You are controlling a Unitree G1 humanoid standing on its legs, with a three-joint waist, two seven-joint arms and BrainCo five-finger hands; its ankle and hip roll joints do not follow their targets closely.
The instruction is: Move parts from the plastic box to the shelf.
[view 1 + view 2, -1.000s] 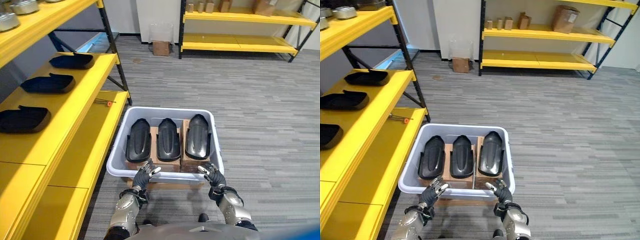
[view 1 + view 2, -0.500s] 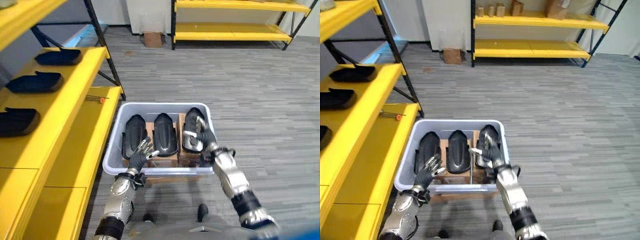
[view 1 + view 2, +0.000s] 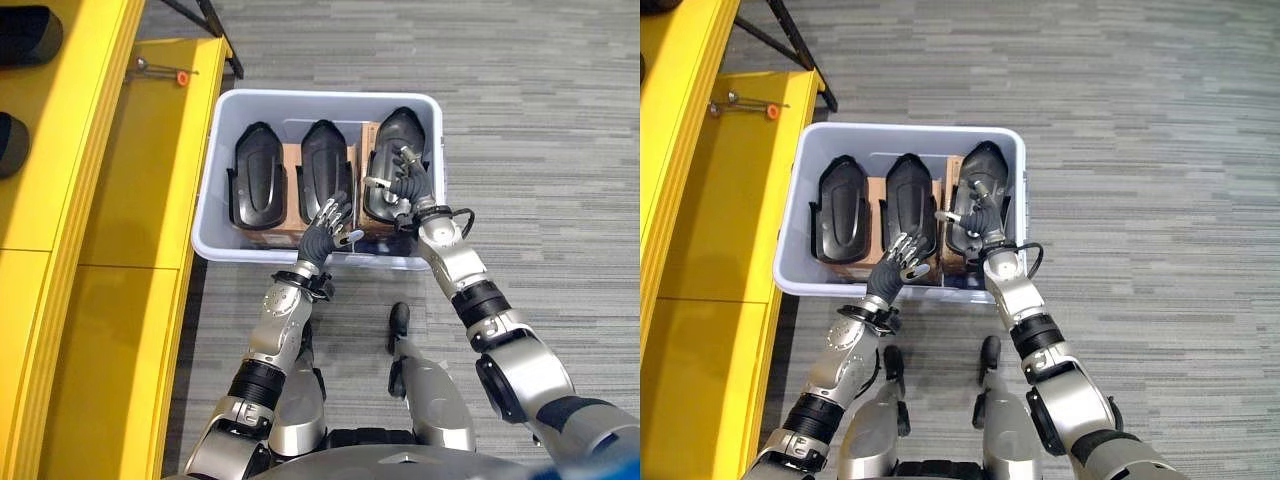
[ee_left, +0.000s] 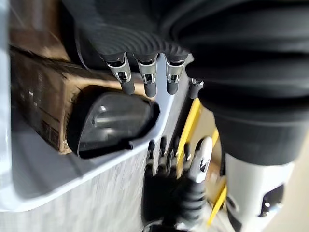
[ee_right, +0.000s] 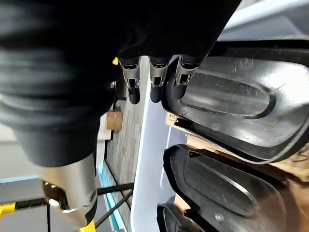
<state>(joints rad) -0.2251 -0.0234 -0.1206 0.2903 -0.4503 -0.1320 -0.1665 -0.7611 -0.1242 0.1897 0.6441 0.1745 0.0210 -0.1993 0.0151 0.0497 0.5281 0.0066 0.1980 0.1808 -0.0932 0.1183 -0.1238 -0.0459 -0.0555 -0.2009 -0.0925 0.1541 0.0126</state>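
Observation:
A pale grey plastic box stands on the floor with three black moulded parts side by side on cardboard. They are the left part, the middle part and the right part. My right hand is inside the box, open, its fingers spread over the near half of the right part. Just over the box's front rim hovers my left hand, open, fingers spread by the near end of the middle part.
Yellow shelf boards run along the left, close to the box. Two black parts lie at the shelf's far left edge. A small orange-tipped tool rests on the lower board. Grey carpet lies to the right.
The camera has tilted down onto the box. My right hand went from the front rim into the box onto the right part. My left hand rose over the rim.

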